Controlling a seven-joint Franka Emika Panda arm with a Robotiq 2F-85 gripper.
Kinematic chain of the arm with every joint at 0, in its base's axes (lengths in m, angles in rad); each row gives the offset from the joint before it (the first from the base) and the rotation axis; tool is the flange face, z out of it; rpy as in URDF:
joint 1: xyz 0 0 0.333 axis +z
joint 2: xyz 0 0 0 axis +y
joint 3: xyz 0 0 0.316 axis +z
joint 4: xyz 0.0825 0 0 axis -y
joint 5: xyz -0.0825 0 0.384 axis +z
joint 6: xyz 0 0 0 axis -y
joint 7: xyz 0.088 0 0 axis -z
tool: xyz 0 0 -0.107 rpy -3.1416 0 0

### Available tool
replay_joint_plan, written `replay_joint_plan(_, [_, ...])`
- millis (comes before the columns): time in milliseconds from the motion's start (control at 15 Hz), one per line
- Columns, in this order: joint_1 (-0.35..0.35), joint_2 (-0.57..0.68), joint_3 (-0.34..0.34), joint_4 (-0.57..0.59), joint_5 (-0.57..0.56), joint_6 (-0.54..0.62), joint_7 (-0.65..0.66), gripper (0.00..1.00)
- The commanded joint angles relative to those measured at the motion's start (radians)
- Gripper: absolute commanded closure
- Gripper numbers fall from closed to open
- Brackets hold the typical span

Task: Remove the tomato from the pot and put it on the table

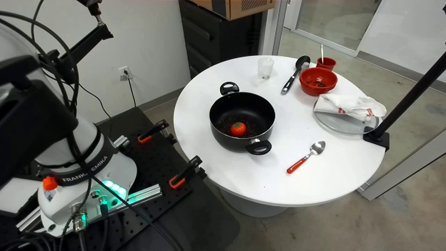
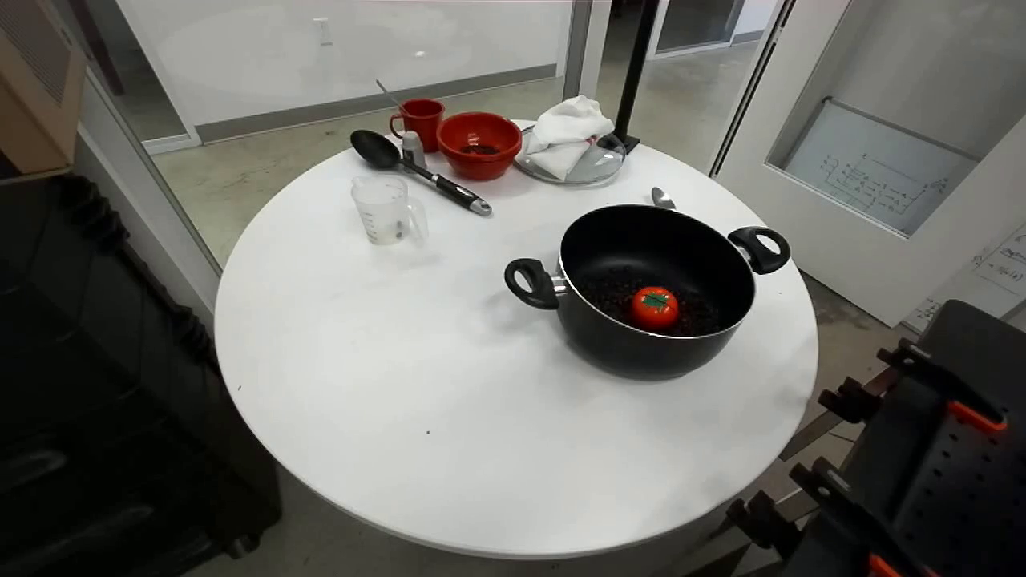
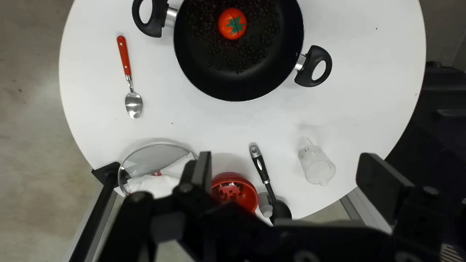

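Note:
The tomato (image 1: 238, 129) is a small red-orange ball with a green star top. It lies inside the black pot (image 1: 224, 141) among small dark beans, and shows in both exterior views (image 2: 655, 308). The pot (image 2: 641, 357) stands on the round white table (image 1: 251, 177). In the wrist view the tomato (image 3: 232, 23) is near the top edge and the pot (image 3: 236, 89) is partly cut off by the frame. My gripper (image 3: 285, 171) is open, with its fingers wide apart and nothing between them. It is above the table, away from the pot; the exterior views do not show it.
A red-handled spoon (image 1: 306, 157), clear measuring cup (image 2: 383, 212), black ladle (image 2: 425, 172), grey shaker (image 2: 413, 150), red bowl (image 1: 317, 82) with beans and red mug (image 2: 422, 122) are on the table. A glass lid (image 1: 345, 123) under a white cloth (image 1: 350, 105) lies near a black pole (image 1: 411, 94).

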Motion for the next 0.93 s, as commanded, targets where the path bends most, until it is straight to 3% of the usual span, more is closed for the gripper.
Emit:
replay_joint_plan(0, [-0.006,0.001,0.005,0.001,0.003,-0.002,-0.003,0.00])
replay_joint_plan(400, [0.001,0.029,0.020,0.003,-0.004,0.014,0.001,0.00])
replay_joint_plan(600, [-0.006,0.077,0.028,-0.056,-0.033,0.108,-0.014,0.00])
replay_joint_plan(867, [-0.035,0.219,0.036,-0.147,-0.119,0.335,0.009,0.00])
